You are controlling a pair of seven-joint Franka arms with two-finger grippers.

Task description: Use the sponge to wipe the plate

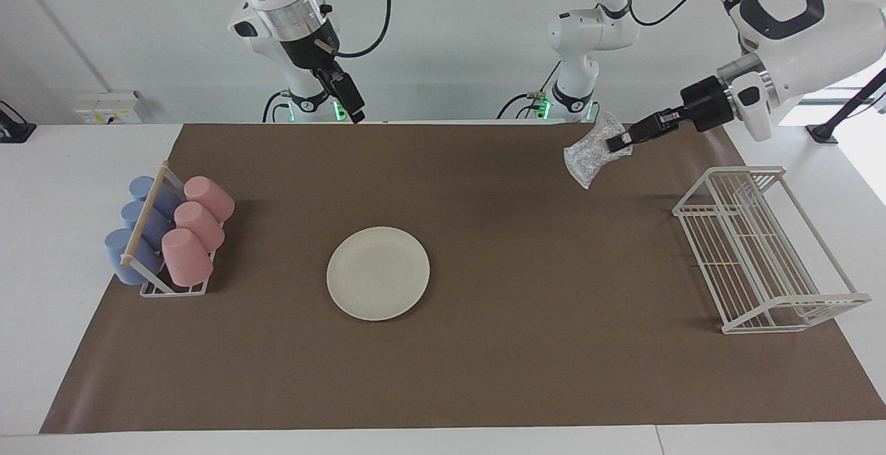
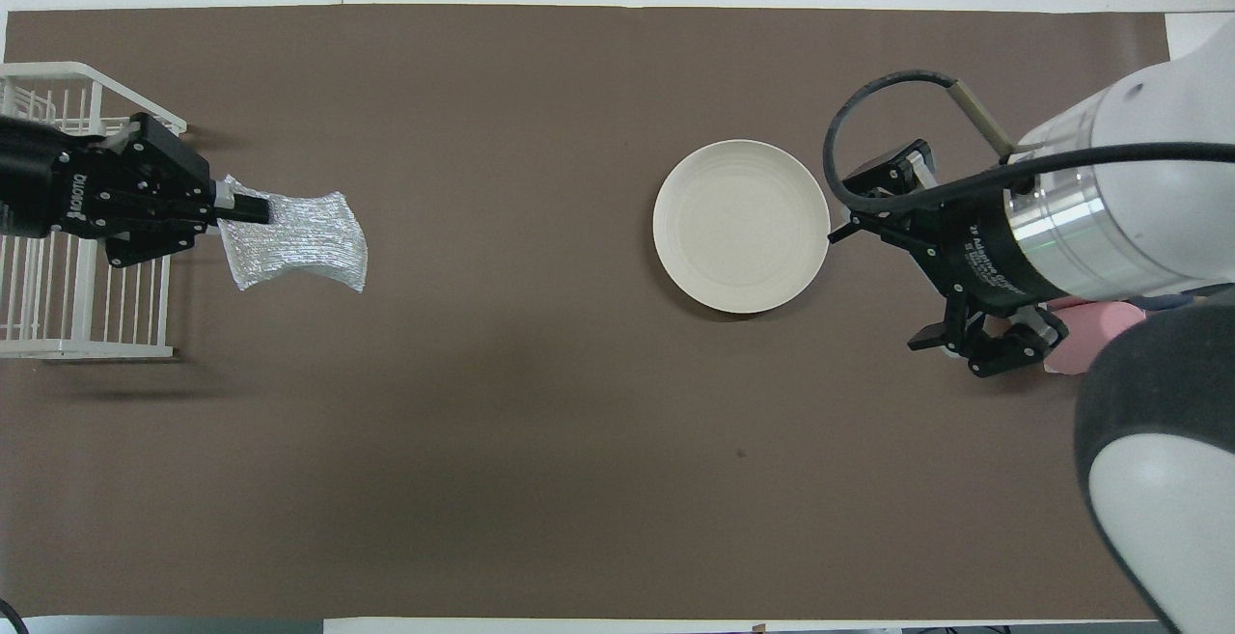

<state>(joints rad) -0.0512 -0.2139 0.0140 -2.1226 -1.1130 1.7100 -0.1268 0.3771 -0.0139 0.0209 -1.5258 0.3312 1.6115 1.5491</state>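
Two grippers raised above the tabletop.
Left gripper [image 1: 618, 142] pinches the sponge [image 1: 588, 154] at the plate's [image 1: 378, 273] two o'clock; right gripper's [image 2: 883, 258] fingers spread beside the plate.

plate [image 1: 378, 273]: cream-white | sponge [image 1: 588, 156]: glittery silver-grey | cups [image 1: 166, 237]: pink, blue

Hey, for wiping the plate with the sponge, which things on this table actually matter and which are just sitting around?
Part of the job:
- plate, lying on the brown mat
- sponge, held up in the air by the left gripper
- right gripper, open, raised beside the plate

Just lying about:
- white wire rack
- cup holder with pink cups and blue cups
- brown mat
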